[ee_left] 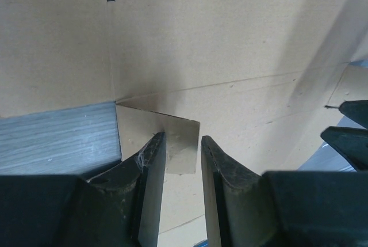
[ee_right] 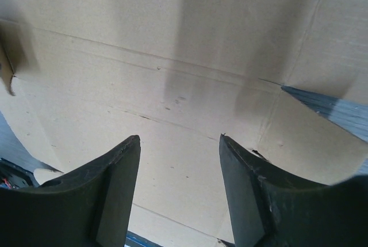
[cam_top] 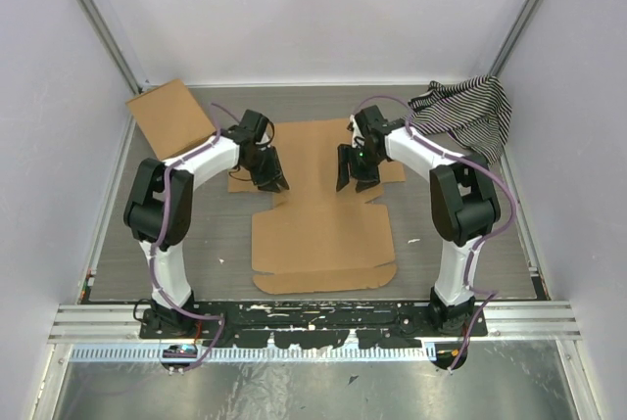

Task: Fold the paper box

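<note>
Top external: paper box (cam_top: 323,234) lies flat and unfolded mid-counter (cam_top: 220,234), between the two arms. Left claw (cam_top: 271,183) is down at the box's left edge and right claw (cam_top: 351,180) over its right part, both on the far half. Left wrist view: fingers narrowly parted, released, with a small tab (ee_left: 178,132) showing in the gap. Right wrist view: fingers wide apart, released, over a creased panel. Plain cardboard rectangle (cam_top: 171,116) at back-left, striped cloth (cam_top: 468,112) at back-right.
</note>
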Tool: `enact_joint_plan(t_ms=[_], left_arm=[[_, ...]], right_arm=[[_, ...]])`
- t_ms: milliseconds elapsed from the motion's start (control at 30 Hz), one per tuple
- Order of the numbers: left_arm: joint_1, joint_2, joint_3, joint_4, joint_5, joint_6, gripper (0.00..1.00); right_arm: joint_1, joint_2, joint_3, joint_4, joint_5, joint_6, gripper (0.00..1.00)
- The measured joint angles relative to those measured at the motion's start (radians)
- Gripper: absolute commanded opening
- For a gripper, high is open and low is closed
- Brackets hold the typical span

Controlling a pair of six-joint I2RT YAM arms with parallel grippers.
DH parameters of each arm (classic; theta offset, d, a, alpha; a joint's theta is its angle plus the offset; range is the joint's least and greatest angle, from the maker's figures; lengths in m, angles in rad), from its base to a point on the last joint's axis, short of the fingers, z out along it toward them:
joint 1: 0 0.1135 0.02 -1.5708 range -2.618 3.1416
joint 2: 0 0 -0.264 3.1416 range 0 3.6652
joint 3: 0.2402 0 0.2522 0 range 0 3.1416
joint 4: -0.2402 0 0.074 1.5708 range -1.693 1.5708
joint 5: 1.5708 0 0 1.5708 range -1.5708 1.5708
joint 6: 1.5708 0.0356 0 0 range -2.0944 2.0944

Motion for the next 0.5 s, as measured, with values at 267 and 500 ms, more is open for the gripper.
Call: enact_joint_plan(t_ms=[267, 500], left_arm=[[-0.009, 0.090, 0.006, 0.025, 0.032, -0.027, 0.36], [-0.008, 0.091, 0.008, 0.026, 0.032, -0.026, 0.35]], right_arm=[[-0.014, -0.002, 0.012, -0.008, 0.055, 0.015, 0.66], [-0.087, -0.046, 0.010, -0.019, 0.136, 0.026, 0.66]])
